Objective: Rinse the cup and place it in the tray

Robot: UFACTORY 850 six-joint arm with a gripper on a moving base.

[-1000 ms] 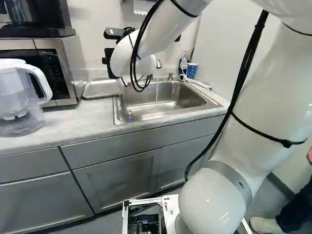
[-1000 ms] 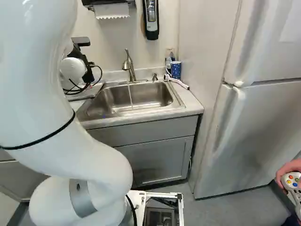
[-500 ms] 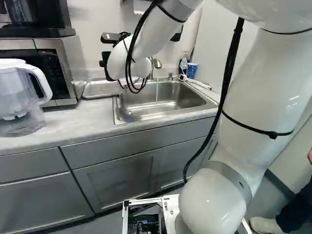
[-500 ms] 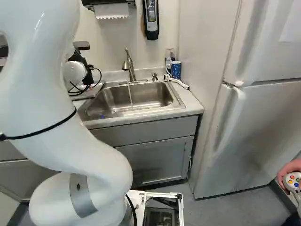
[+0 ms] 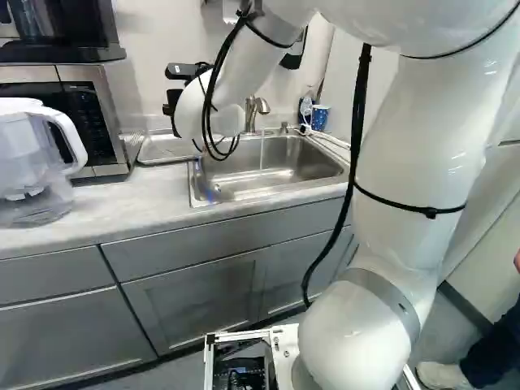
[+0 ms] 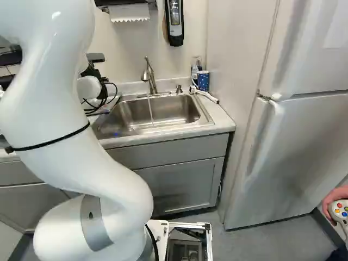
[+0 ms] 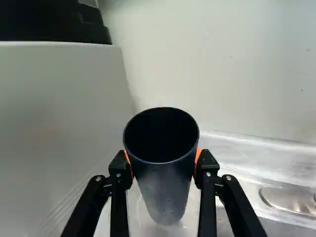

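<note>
The dark, tapered, smooth-walled cup (image 7: 166, 190) is gripped by the black two-fingered gripper with orange pads (image 7: 164, 163), one pad pressed to each side, and is held mouth up. Small drops on its wall suggest that rinsing is done, so placing is judged to be the step in hand. The shallow light-grey tray (image 5: 169, 149) lies beside the stainless-steel sink (image 5: 244, 195), next to the silver-and-black microwave (image 5: 107, 122). The cup is best kept level, clear of the microwave's side, and lowered slowly; the grip should be loosened only once the base is felt flat — wet walls may slip, and a tilted base could tip.

Compared with the earlier frames, the base is unmoved, but the white jointed arm (image 5: 422, 154) is swung over, its wrist drawn farther from the curved metal faucet (image 5: 252, 114) and slightly nearer the base. The thin stream of water (image 6: 151, 109) is still left running.
</note>
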